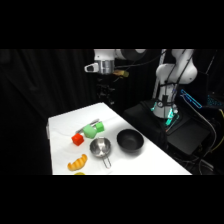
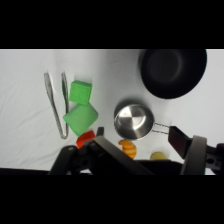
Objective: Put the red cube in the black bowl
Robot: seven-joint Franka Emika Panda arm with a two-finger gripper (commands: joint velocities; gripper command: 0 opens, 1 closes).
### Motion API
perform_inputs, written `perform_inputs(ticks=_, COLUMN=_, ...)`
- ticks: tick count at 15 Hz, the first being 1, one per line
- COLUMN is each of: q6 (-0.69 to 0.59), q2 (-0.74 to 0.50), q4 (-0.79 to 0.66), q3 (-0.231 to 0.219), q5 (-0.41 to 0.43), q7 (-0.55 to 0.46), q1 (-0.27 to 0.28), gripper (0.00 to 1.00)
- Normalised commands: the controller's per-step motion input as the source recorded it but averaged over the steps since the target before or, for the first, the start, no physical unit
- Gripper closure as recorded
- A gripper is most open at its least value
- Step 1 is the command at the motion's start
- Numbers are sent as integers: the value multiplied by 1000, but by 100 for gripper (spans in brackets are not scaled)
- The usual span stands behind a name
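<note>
The red cube [image 1: 77, 139] is a small red-orange block with flat faces, sitting on the white table [image 1: 65, 125] at the left of the side view, touching the lower left end of the green object [image 1: 93, 130]. In the wrist view only a sliver of it [image 2: 85, 139] shows at lower centre, behind the black linkage. The black bowl [image 1: 130, 141], matte with a dark inside, sits right of the metal cup [image 1: 100, 148]. An orange croissant toy [image 1: 77, 162] lies at lower left; metal tongs [image 2: 56, 102] lie behind the green object. The gripper [image 1: 103, 66] hangs high at the upper centre, open. No writing is readable.
</note>
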Motion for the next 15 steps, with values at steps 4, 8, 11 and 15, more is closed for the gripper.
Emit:
perform_inputs(ticks=4, q6=25, q2=79, q4=79, q3=-5, q5=26, q7=-39, q1=-20, gripper=0)
perform_inputs(ticks=8, q6=36, q2=258, q4=281, q3=-16, q5=27, q7=-76, q1=-43, gripper=0)
perform_inputs(ticks=11, q6=20, q2=353, q4=445, q3=-12, q5=106, q7=-214, q1=-59, gripper=0)
perform_inputs(ticks=15, q6=-10, q2=388, q4=504, q3=18, q5=165, q7=-353, q1=-93, gripper=0)
